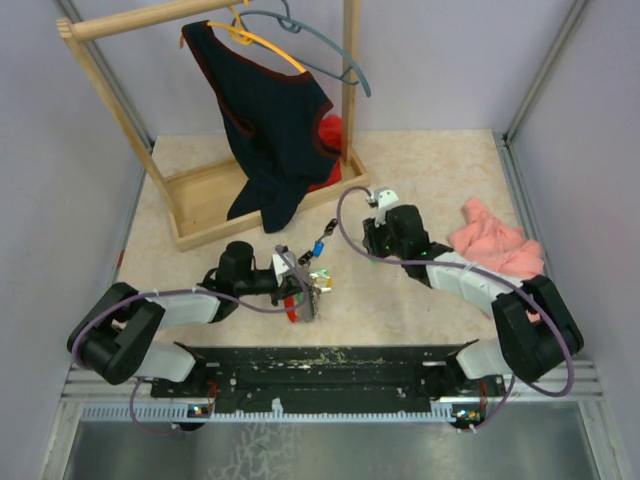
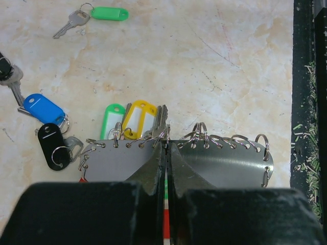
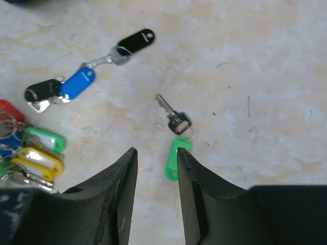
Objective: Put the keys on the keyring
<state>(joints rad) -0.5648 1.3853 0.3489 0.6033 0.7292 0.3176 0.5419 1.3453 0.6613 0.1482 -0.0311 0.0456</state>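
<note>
My left gripper [image 2: 167, 145] is shut on the rim of the keyring [image 2: 225, 161], a grey oval metal plate with a red part and several small split rings along its edge. Yellow [image 2: 140, 116] and green [image 2: 111, 118] tagged keys hang on it. In the top view the left gripper [image 1: 303, 285] holds it low over the table. A loose key with a green tag [image 3: 175, 157] lies just beyond my open right gripper [image 3: 156, 153], its tag partly behind the right finger. Blue [image 3: 79, 84] and black [image 3: 134, 42] tagged keys lie farther off.
A wooden clothes rack [image 1: 205, 215] with a dark garment [image 1: 270, 120] and hangers stands at the back left. A pink cloth [image 1: 495, 245] lies on the right. The black rail [image 2: 306, 102] runs along the table's near edge.
</note>
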